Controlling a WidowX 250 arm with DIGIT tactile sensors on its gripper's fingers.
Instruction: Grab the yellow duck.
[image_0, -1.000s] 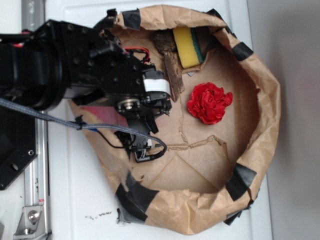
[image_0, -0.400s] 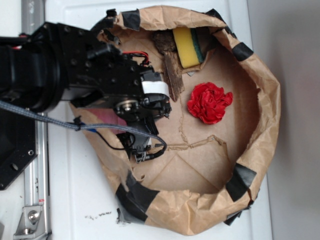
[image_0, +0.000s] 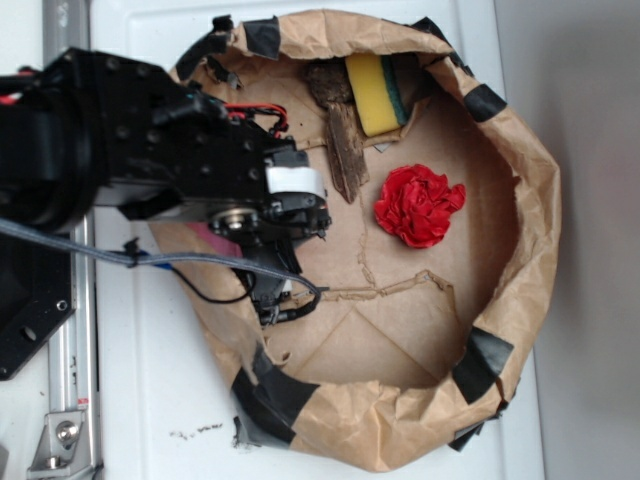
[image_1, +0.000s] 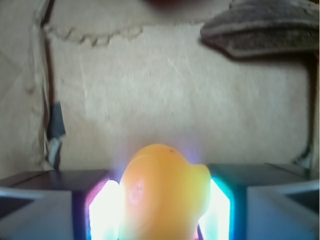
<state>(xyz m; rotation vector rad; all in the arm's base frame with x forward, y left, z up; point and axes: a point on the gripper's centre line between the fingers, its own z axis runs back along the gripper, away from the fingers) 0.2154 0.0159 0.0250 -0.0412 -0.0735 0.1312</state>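
Observation:
The yellow duck fills the bottom middle of the wrist view as a rounded orange-yellow body. It sits between the two glowing pads, and both touch its sides. My gripper is shut on the duck. In the exterior view the gripper is inside the brown paper bag near its left wall. The black arm and cables hide the duck there.
The paper bag's taped rim rings the area. A red cloth flower lies mid-bag. A yellow sponge with a green side and a piece of bark lie at the top. The bark also shows in the wrist view.
The arm and gripper have shifted left, toward the bag's left wall. The flower, sponge and bark have not moved.

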